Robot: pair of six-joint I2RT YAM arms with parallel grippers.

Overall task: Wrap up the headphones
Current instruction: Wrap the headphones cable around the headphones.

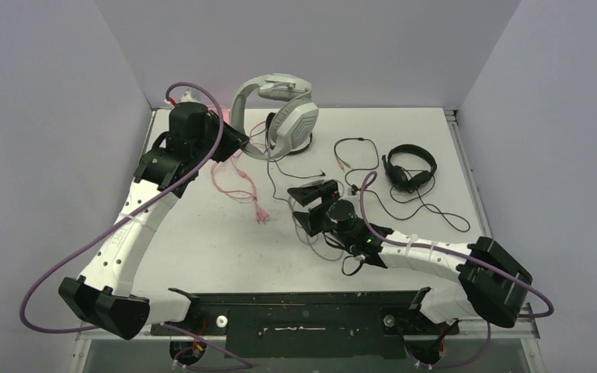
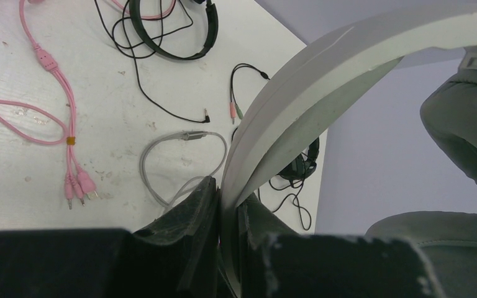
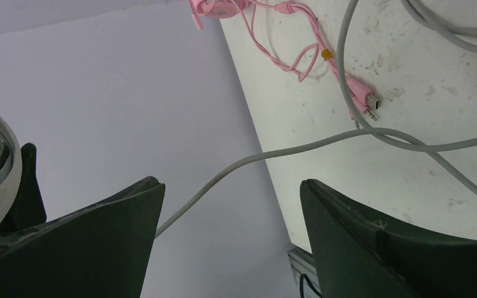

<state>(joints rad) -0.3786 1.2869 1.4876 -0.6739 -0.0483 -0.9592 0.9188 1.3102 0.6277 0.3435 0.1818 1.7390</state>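
The bulky white-grey headset [image 1: 284,116] is held up over the table's far middle. My left gripper [image 1: 237,146] is shut on its headband [image 2: 298,105], the fingers [image 2: 199,205] clamped on either side of the band. Its grey cable [image 3: 254,158] runs across the gap in front of my right gripper [image 3: 230,186], which is open and holds nothing, raised over mid-table [image 1: 316,194]. The pink headset [image 1: 221,116] is mostly hidden behind my left arm; its pink cable [image 1: 237,183] trails to plugs [image 2: 77,186]. One thin black headset [image 1: 412,167] lies at the right. Another [image 2: 174,37] lies behind the white-grey headset.
Black cables [image 1: 357,155] loop loosely between the white and black headsets. A grey cable loop [image 2: 180,161] lies on the table near mid-table. Lavender walls enclose the table [image 1: 202,264] on three sides.
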